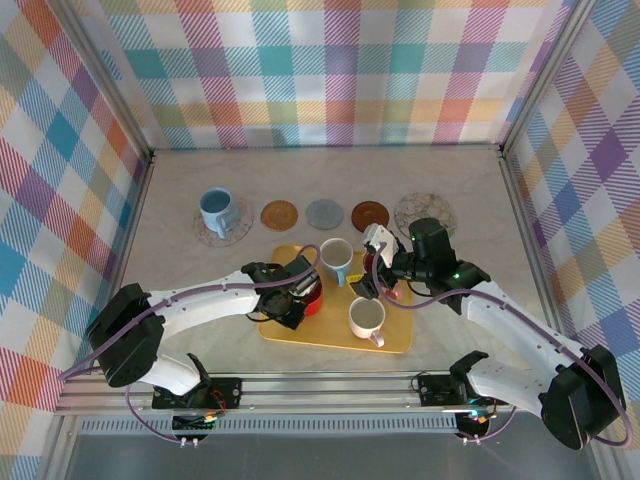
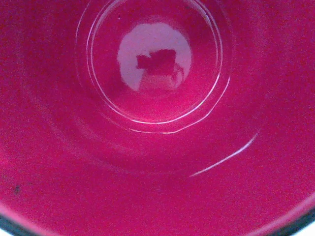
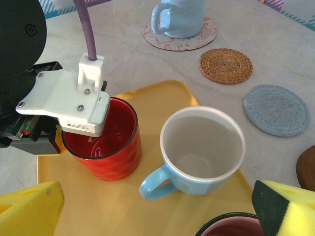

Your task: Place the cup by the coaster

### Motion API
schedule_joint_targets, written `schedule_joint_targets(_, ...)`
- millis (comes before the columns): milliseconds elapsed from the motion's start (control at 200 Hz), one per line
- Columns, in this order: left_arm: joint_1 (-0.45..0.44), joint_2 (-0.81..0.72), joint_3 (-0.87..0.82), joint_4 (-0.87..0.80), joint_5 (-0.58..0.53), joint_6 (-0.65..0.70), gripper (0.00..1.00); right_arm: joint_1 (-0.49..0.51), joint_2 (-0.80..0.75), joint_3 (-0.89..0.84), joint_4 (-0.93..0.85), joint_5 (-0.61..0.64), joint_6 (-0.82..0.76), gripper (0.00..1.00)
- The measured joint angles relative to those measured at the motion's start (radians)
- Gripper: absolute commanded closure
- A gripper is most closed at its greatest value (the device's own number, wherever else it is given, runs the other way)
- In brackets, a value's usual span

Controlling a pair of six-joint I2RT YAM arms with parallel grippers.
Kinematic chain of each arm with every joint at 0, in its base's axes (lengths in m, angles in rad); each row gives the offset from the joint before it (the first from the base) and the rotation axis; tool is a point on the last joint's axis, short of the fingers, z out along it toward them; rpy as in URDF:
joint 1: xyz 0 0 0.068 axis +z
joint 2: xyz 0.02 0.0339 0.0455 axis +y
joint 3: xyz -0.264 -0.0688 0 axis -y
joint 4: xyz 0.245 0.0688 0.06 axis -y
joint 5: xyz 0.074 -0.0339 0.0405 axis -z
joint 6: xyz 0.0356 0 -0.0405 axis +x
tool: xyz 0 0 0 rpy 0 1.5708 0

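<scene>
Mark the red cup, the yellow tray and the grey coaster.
red cup (image 3: 114, 158), right wrist view, outer wall below the rim.
yellow tray (image 3: 113, 212), right wrist view, bare floor beside the cups.
grey coaster (image 3: 276, 109), right wrist view, centre of its top.

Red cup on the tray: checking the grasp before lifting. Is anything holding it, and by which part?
The left gripper grips the red cup by its rim, one finger inside.

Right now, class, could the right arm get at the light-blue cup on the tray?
Probably yes: the right gripper is open just short of the light-blue cup, whose rim is clear. The left gripper grips the red cup beside it, apart.
</scene>
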Motion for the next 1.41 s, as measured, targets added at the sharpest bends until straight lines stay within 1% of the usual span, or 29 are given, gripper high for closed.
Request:
schedule_joint_targets(385,0.004,-0.076,-0.001,-0.001,-0.037,0.0,1.0,0.0,0.003,0.0,0.003,-0.027,-0.01,0.01)
schedule_joint_targets(680,0.025,-0.123,-0.001,-0.025,-0.06,-0.004,1.0,0.0,0.003,0.0,0.023,-0.037,-0.007,0.01)
schedule_joint_targets(995,0.1,-0.267,-0.013,0.005,-0.113,-0.03,1.0,0.0,0.007,0.001,0.094,-0.043,0.067,0.01)
schedule_joint_targets(1290,0.198,-0.275,0.029,0.002,-0.143,-0.023,1.0,0.0,0.051,0.063,0.111,-0.043,0.16,0.01)
schedule_joint_targets(1405,0.243,-0.268,0.068,0.005,-0.14,-0.001,1.0,0.0,0.059,0.083,0.124,-0.019,0.2,0.01)
